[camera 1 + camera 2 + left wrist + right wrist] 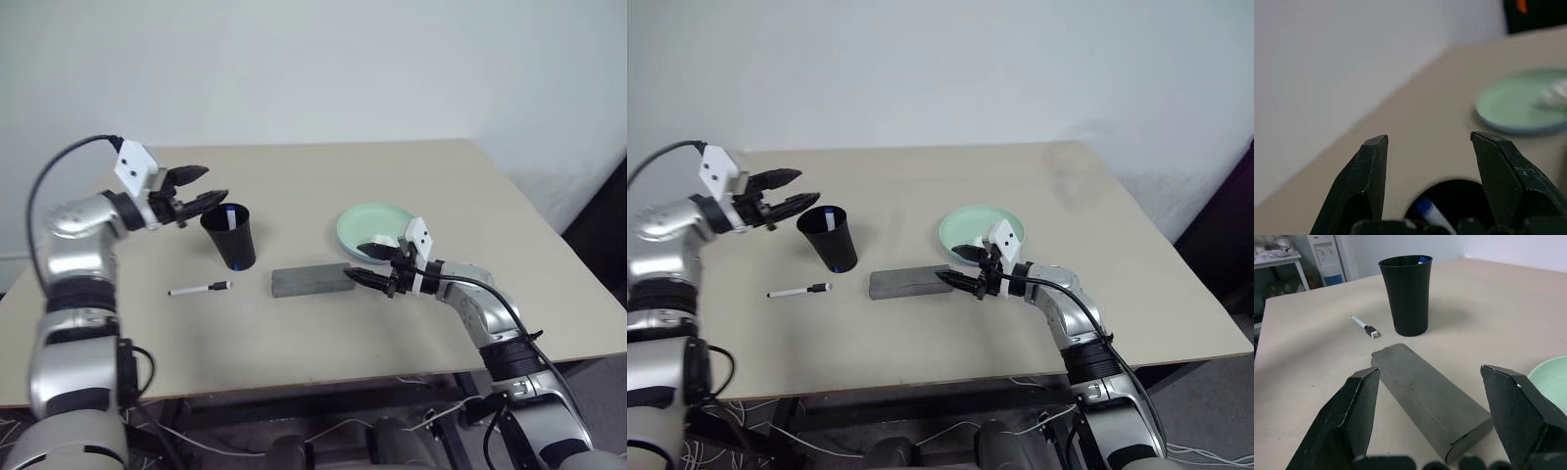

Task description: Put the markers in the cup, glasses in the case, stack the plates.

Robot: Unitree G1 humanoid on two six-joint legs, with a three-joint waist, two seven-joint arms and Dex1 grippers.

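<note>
Right gripper (370, 265) spread wide at the closed case (312, 281), black-capped marker (200, 289) left of case, left gripper (201, 186) released — above the cup (229, 238), blue-capped marker (229, 218) inside.

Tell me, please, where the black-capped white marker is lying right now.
In the head views, the black-capped white marker lies flat on the table's left side, just in front of the black plastic cup and left of the grey case.
</note>
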